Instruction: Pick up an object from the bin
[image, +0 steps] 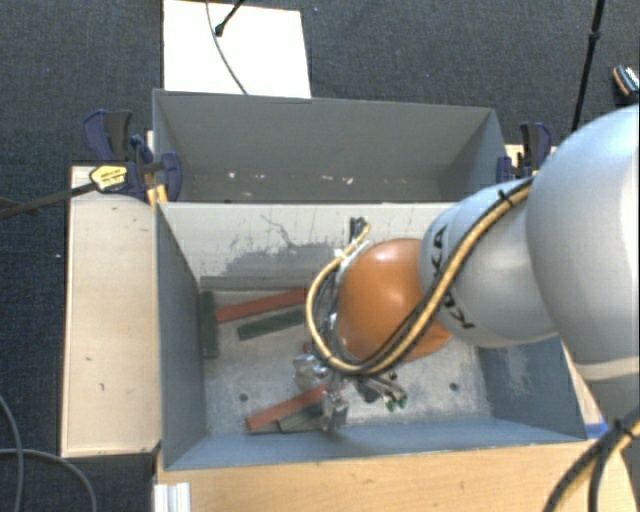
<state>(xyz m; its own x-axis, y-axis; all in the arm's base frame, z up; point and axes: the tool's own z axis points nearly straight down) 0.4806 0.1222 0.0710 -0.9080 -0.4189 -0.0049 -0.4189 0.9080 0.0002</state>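
I see the gripper (328, 400) low at the right end of a reddish-brown strip (283, 413) lying by the front wall of the bin (180, 330), a spot I judge suits a grasp, though I cannot tell whether it is open.

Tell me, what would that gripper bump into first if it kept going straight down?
Most likely the right end of the reddish bar by the front wall, just under the gripper. Depth is unclear; it could meet the bin floor instead.
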